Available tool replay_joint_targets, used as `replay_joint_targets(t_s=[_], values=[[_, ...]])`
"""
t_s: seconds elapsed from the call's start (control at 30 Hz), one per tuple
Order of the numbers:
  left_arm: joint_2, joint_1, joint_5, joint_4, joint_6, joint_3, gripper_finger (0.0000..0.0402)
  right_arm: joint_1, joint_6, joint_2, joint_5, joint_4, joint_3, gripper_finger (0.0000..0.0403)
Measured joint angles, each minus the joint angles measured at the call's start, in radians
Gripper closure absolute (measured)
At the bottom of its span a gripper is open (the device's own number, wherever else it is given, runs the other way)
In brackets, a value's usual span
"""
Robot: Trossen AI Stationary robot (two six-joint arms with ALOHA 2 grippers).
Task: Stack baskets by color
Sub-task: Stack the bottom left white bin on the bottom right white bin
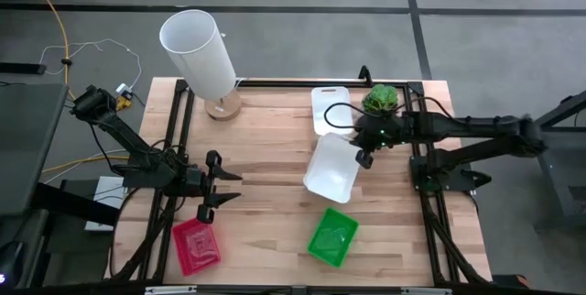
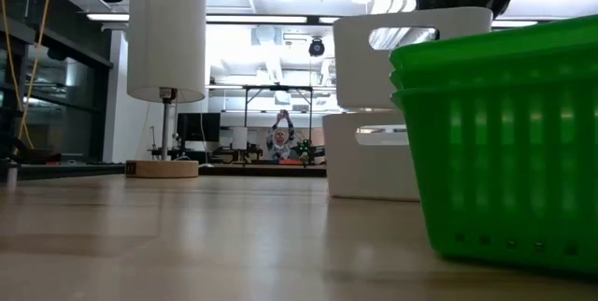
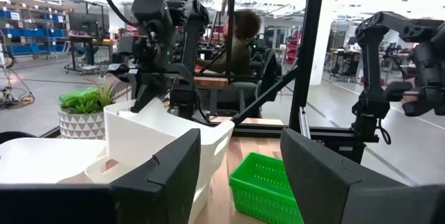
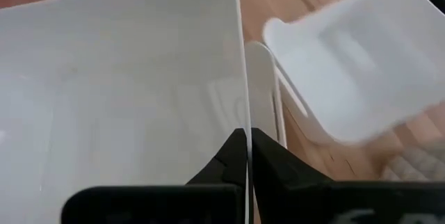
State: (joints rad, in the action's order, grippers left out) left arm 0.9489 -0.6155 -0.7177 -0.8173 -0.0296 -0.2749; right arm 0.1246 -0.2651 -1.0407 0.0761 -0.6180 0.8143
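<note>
My right gripper (image 1: 363,157) is shut on a smooth white basket (image 1: 331,169) that hangs tilted above the middle of the table. A second white basket (image 1: 327,107) rests on its base at the far edge, beside the plant. Nested green mesh baskets (image 1: 332,236) stand near the front edge, large in the low view (image 2: 505,151). A red mesh basket (image 1: 195,245) lies at the front left. My left gripper (image 1: 222,191) hovers open just above and behind the red basket, holding nothing. My right gripper pinches the white basket's side wall at its rim (image 4: 245,123), one finger inside the basket and one outside. The fingers slant down at it from the table's right. The basket hangs tilted below the fingers, lifted clear of the table (image 2: 411,58).
A tall white cylinder lamp (image 1: 197,49) on a wooden foot stands at the far left. A small potted plant (image 1: 380,100) sits in the far right corner. Bare wood lies between the red and green baskets. A person sits beyond the table (image 3: 240,43).
</note>
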Motion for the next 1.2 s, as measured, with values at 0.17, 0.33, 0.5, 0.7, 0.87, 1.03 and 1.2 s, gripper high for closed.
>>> replay_joint_targets(t_s=[0.17,0.33,0.5,0.7,0.87,1.03,1.2], values=[[0.000,0.000,0.000,0.001,0.000,0.000,0.0213,0.004,0.054,-0.058,-0.029,0.064,0.000,0.0403],[0.000,0.000,0.000,0.001,0.000,0.000,0.0213,0.035,0.076,-0.112,-0.085,0.131,0.000,0.0403],[0.000,0.000,0.000,0.002,0.000,0.000,0.0213,0.072,0.075,-0.116,-0.064,0.137,0.000,0.0403],[0.000,0.000,0.000,0.004,0.012,0.000,0.0213,0.106,0.044,-0.062,-0.084,0.079,0.002,0.0403],[0.000,0.000,0.000,0.004,0.020,0.000,0.0213,0.109,0.030,-0.068,-0.104,0.046,0.002,0.0403],[0.000,0.000,0.001,0.004,0.026,0.000,0.0213,0.109,0.022,-0.089,-0.131,0.047,0.002,0.0403],[0.000,0.000,0.001,0.005,0.026,0.000,0.0213,0.109,0.001,-0.116,-0.158,0.041,0.002,0.0403]])
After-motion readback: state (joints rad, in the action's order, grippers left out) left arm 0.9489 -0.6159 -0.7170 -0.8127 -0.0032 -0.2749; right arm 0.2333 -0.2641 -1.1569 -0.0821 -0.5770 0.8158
